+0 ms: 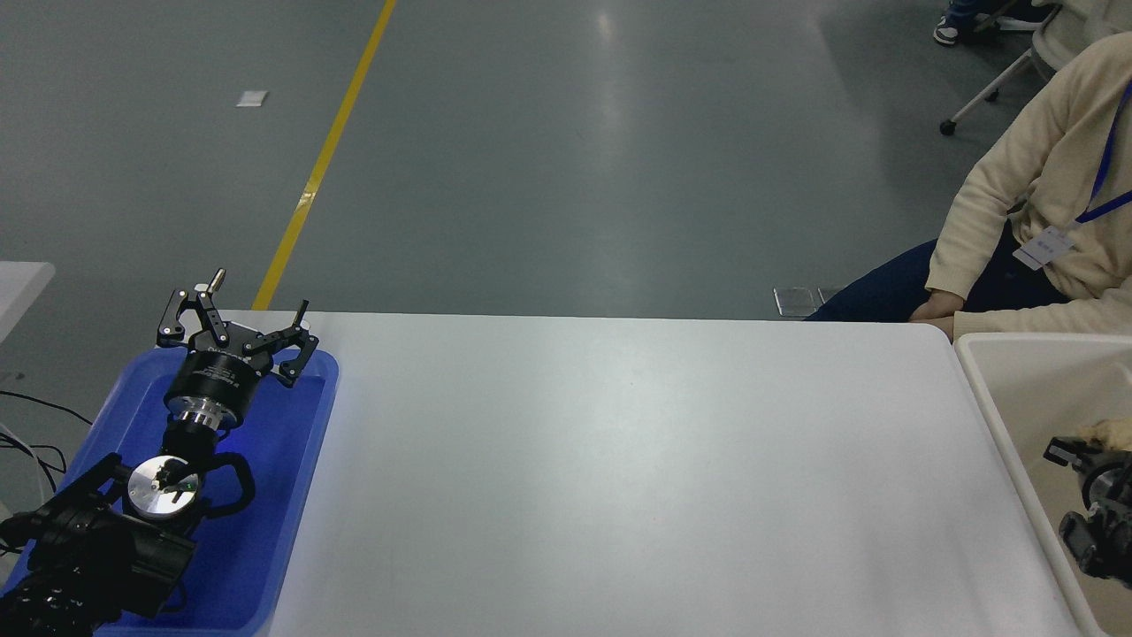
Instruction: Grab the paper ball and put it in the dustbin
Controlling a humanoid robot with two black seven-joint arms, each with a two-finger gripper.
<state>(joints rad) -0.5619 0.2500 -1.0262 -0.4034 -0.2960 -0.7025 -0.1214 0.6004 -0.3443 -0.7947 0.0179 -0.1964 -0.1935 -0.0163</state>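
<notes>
- My left gripper (234,332) is parked at the far left of the white table (619,478), above the far end of the shallow blue tray (265,531) — its fingers are spread wide and hold nothing.
- The middle of the table, between the tray and the dustbin (990,416), carries nothing of mine.
- A person in a cream sweater (1035,203) sits just beyond the dustbin's far rim, one hand (936,307) resting near the table's far right corner.
- The dustbin stands against the table's right edge, cut off by the frame.
- My right gripper (1083,456) comes in from the right edge, over the dustbin's inside. Whether its fingers are apart or closed I cannot tell — too little of it shows.
- The paper ball (1107,433) is a tan crumpled lump right at the far side of my right gripper, over the dustbin's inside; whether I grip it I cannot tell.
</notes>
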